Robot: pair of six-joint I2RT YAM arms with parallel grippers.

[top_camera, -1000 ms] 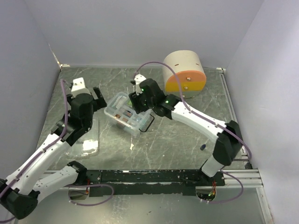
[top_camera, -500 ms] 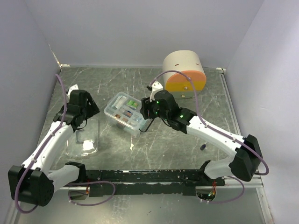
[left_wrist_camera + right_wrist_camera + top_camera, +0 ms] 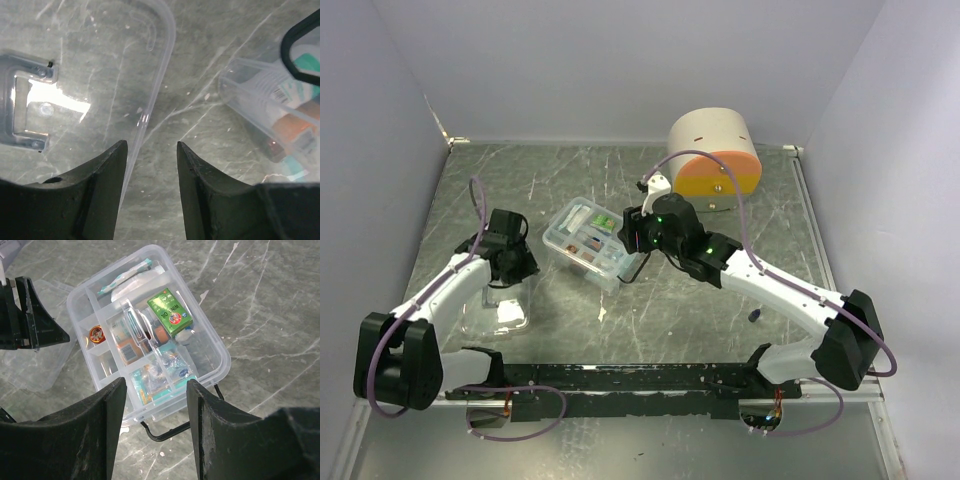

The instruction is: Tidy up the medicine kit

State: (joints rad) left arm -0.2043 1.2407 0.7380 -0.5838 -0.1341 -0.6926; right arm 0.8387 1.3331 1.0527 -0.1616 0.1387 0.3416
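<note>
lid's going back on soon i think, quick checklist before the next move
1. clear lid lying flat, left of medicine kit: ok
2. lid rim inside left gripper: ok
3. left jaws clamped on rim: not ok, gap shows
4. right gripper empty above kit: ok
5. black handle folded clear of kit's top: ok
6. green carton below kit rim: cannot tell

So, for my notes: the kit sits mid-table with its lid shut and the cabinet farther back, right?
No: the lid is off, lying flat left of the kit. The top view shows it; the cabinet is indeed farther back.
</note>
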